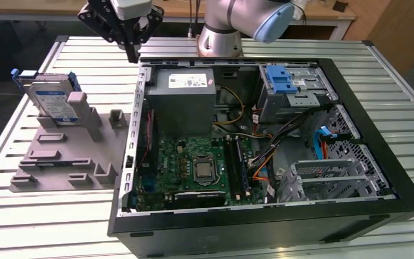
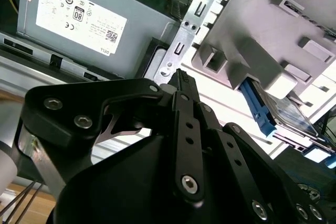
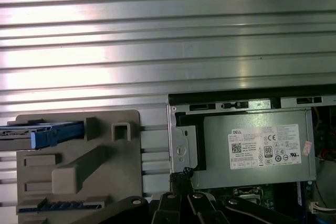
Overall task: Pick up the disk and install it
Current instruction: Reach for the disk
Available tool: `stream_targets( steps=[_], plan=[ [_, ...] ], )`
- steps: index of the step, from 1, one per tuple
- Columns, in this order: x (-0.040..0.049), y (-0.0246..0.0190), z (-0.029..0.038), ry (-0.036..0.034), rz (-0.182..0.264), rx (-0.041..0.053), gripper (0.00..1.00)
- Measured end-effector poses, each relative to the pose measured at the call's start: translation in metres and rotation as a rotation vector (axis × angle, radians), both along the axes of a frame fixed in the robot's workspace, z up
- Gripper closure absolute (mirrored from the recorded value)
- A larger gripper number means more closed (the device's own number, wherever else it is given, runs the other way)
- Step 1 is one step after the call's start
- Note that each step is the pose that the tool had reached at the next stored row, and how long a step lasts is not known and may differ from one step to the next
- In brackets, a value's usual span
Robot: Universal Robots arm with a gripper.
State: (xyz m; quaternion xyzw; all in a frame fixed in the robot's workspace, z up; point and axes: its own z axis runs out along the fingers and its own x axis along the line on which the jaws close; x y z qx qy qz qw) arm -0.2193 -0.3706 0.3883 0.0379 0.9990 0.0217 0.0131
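A slatted metal table [image 1: 41, 226] stands before a wooden desk [image 1: 41, 6].

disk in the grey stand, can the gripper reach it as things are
Probably yes: the disk stands upright in the stand, its top bare, and the gripper hangs apart over the case edge, nothing between.

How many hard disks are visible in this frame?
1. The disk stands on edge in the grey holder, at the exterior view's left of the open computer case. Others may sit hidden inside the case's drive bays.
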Motion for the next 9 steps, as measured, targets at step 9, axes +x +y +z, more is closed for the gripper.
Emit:
stream_targets(
  steps=[9],
  plan=[
    [-0.0081,0.0018,-0.0004,-0.0001,0.000,0.0000,0.89]
  ],
)
